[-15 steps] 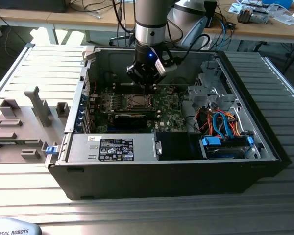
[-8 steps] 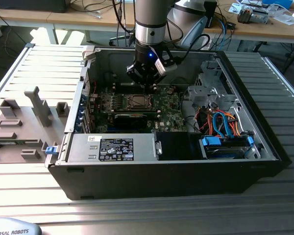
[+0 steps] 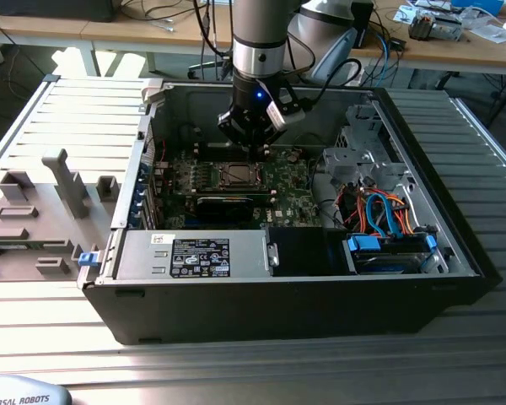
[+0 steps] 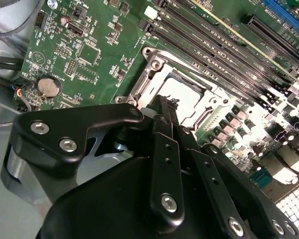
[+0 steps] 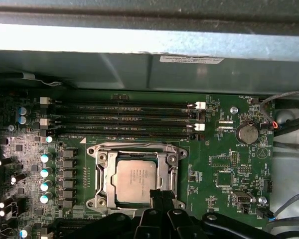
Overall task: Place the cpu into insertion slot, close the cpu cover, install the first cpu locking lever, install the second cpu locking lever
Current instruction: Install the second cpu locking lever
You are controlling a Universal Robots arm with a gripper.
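case: open black computer case (image 3: pixel 455 253) on slatted table (image 3: pixel 34 135), arm comes down from above into the bay
board: green circuit board (image 5: pixel 224 169) flat on case floor, long black memory slots (image 5: pixel 119 119) run beside the socket, coin battery (image 5: pixel 247 132) well apart on the far side
gripper: gripper (image 5: pixel 159 196) low over the socket edge; fingers pressed together with nothing seen between them in both wrist views, tips (image 4: pixel 165 102) at the frame rim, touching or just above, cannot tell which
insertion slot: insertion slot (image 5: pixel 135 175) square with silvery border, in the middle of the board, under the gripper in the exterior view (image 3: pixel 236 175)
cpu cover: cpu cover (image 5: pixel 168 167) looks laid flat around the chip, window framing the metal top; judged closed
cpu: cpu (image 5: pixel 134 177) sits in the slot, silver-grey top up, looks level and square to the border
levers: locking levers too thin to tell apart, state unclear
step judged: cover is down, work is at the frame edge nearest the tips, likely a lever
doing it well: keep tips on the frame or lever only, never on the chip top; press straight down, no sideways drag; stay clear of the memory slots; watch that the cover stays flat
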